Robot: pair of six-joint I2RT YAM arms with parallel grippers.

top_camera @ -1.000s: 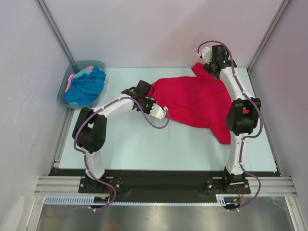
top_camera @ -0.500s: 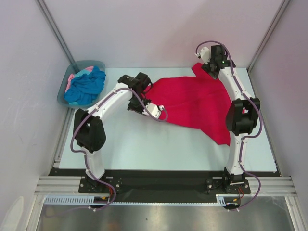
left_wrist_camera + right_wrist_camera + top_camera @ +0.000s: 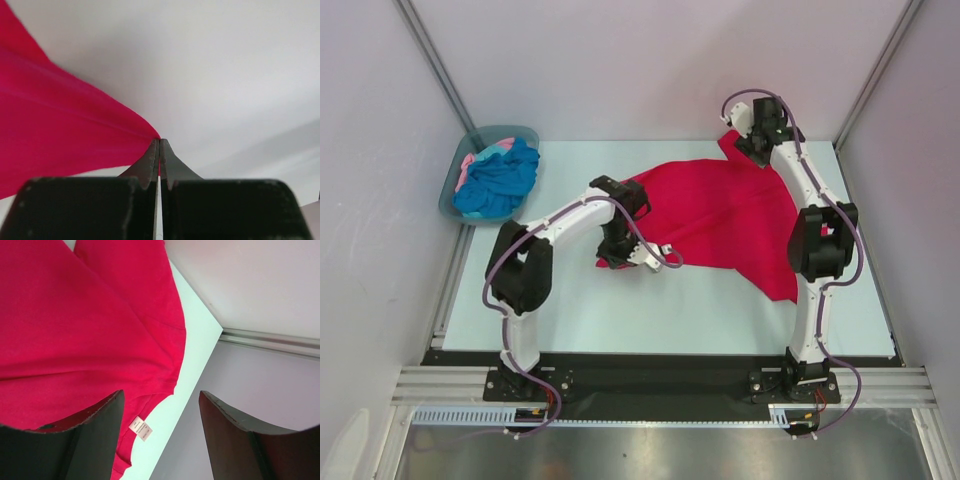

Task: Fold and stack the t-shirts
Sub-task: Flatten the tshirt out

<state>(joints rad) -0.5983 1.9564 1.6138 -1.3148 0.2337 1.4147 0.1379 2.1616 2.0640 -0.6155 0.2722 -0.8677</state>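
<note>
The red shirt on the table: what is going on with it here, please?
Two robot arms are working on the red t-shirt, which lies partly spread on the table, not yet folded. The left pincer is shut on one edge of it, at the shirt's left side. The right pincer hangs open above the far right corner, holding nothing. A blue t-shirt and a pink t-shirt lie bunched in the tub at the far left.
</note>
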